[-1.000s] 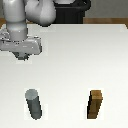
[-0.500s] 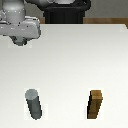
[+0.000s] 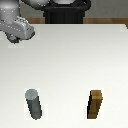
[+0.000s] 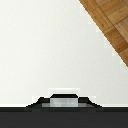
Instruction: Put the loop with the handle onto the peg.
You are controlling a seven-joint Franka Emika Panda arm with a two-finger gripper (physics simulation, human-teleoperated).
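One peg [image 3: 34, 103] and one brown block [image 3: 96, 104] stand apart near the table's [image 3: 75, 55] front edge. The gripper's [image 3: 15, 39] state cannot be told; nothing blocks the peg.

I see a plain white tabletop [image 3: 75, 60] filling nearly all of the exterior view, evenly lit, with only soft short shadows on it. Past the tabletop's far edge I can make out a strip of brown wooden floor [image 3: 107, 12], and against that same far edge, near the middle, stands a black block-shaped stand [image 3: 67, 14]. From the wrist view I get the same white tabletop [image 4: 45, 45] ending in a straight diagonal edge, and beyond that edge a wood floor [image 4: 112, 22] laid in planks. I see no walls or windows.
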